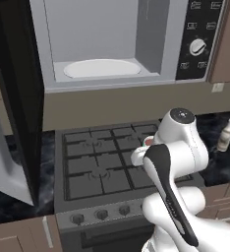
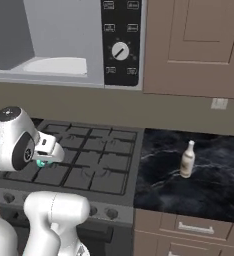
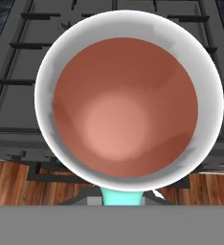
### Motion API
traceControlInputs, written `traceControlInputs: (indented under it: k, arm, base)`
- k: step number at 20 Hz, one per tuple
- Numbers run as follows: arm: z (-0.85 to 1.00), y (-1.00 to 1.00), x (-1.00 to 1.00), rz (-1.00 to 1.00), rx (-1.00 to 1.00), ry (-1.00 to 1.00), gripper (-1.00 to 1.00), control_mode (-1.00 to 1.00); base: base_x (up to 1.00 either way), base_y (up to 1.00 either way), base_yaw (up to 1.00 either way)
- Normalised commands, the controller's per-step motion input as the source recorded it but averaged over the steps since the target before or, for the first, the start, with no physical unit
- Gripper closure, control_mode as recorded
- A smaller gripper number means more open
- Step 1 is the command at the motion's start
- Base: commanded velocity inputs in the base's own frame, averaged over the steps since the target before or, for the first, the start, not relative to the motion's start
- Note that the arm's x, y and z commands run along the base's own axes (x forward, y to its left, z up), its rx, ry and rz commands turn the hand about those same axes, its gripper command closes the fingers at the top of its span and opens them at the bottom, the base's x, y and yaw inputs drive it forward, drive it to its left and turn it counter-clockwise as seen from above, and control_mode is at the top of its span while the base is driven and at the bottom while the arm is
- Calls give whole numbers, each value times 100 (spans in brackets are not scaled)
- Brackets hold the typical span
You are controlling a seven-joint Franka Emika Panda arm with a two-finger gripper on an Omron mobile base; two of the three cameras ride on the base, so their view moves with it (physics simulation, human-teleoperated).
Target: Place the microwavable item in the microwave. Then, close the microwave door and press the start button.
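Far left, microwave door [image 1: 11, 98] swung open beside the microwave [image 1: 112, 44]. Below, grey stove [image 1: 107, 157]; above its grates, hand [image 2: 43, 161] clamped tight on teal mug [image 3: 128, 100] of brown liquid. Rightward, dark marble surface [image 2: 214, 175] carrying bottle [image 2: 188, 159], brown cabinets [image 2: 199, 45] overhead.

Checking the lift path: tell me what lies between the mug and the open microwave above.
In the right base view, stove grates and beige wall separate the mug from the microwave.
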Motion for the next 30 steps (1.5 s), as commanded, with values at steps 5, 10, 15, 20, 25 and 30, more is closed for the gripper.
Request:
traceControlInputs:
  k: [5,10,15,20,25,30]
  arm:
    - [0,0,0,0,0,0,100,100]
    - [0,0,0,0,0,0,100,100]
    - [0,0,0,0,0,0,100,100]
    - [0,0,0,0,0,0,100,100]
    - [0,0,0,0,0,0,100,100]
    - [0,0,0,0,0,0,100,100]
  base:
    - [2,31,-9]
    - [-19,29,-6]
    - [-23,19,0]
    - [7,22,1]
    - [17,0,13]
    - [1,-2,22]
